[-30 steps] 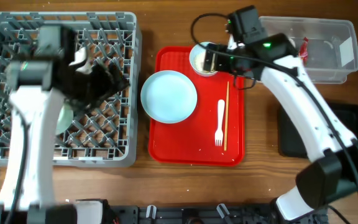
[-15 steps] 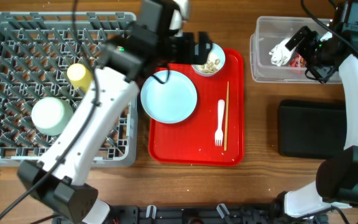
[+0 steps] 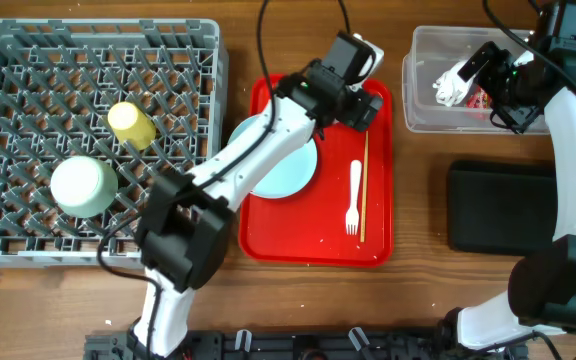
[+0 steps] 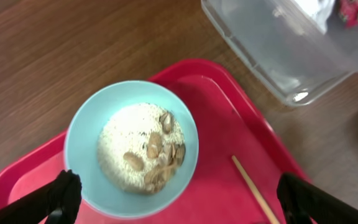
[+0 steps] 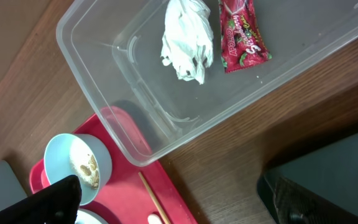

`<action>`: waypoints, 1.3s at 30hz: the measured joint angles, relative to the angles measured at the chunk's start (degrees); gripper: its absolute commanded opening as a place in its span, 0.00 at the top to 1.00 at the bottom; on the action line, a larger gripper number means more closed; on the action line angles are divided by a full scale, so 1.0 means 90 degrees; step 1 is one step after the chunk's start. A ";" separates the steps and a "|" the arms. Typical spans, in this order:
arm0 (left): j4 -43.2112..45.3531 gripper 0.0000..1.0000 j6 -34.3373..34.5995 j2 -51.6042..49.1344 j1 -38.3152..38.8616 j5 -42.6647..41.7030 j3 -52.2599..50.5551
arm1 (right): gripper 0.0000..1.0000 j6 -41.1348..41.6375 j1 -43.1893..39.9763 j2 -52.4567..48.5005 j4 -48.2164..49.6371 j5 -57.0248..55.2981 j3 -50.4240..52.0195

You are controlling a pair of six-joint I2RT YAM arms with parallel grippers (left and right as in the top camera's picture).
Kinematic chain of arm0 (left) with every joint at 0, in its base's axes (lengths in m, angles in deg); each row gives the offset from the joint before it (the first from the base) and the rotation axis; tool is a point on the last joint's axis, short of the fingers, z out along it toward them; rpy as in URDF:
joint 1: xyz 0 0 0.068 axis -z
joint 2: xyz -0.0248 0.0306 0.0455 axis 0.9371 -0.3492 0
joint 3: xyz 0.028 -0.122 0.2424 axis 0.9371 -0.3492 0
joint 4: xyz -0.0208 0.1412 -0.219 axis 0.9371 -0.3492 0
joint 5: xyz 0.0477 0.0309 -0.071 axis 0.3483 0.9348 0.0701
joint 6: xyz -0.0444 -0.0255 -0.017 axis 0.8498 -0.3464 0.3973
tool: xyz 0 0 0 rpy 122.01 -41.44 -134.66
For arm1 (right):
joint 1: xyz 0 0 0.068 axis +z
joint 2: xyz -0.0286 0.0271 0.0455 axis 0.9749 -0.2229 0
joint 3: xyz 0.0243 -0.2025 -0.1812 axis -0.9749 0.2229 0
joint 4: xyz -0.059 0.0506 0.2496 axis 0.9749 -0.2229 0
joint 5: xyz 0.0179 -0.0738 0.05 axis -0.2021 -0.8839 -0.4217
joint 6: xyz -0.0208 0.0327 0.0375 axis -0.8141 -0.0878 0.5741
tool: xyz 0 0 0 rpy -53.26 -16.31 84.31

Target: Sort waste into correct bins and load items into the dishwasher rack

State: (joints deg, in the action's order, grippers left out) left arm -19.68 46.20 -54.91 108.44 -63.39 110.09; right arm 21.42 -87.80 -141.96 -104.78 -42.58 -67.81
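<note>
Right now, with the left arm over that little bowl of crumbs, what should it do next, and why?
Probably lower the left gripper and grip the bowl by its rim: the fingers hang open above it, and the scraps inside likely need tipping out before racking.

A brown wooden worktop (image 3: 423,200) fills every view from edge to edge, its fine grain running left to right in the overhead view. The surface looks matte, slightly redder in the wrist views. Light falls evenly from above, casting soft, short shadows.
</note>
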 measured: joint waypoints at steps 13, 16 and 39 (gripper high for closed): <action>-0.0172 0.36 -0.0457 -0.0984 0.0070 -0.0238 0.0002 | 0.00 0.0000 0.0002 0.0000 0.0002 0.0000 0.0000; -0.0741 0.40 -0.0442 -0.0984 0.0102 -0.0323 0.0005 | 0.00 0.0000 0.0002 0.0000 0.0002 0.0000 0.0000; -0.1020 0.59 -0.0437 -0.1052 0.0112 -0.0644 0.0005 | 0.00 0.0000 0.0002 0.0000 0.0002 0.0000 0.0000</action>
State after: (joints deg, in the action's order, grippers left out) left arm -28.86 42.26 -64.37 109.44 -69.18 110.14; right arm 21.42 -87.78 -141.96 -104.75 -42.58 -67.81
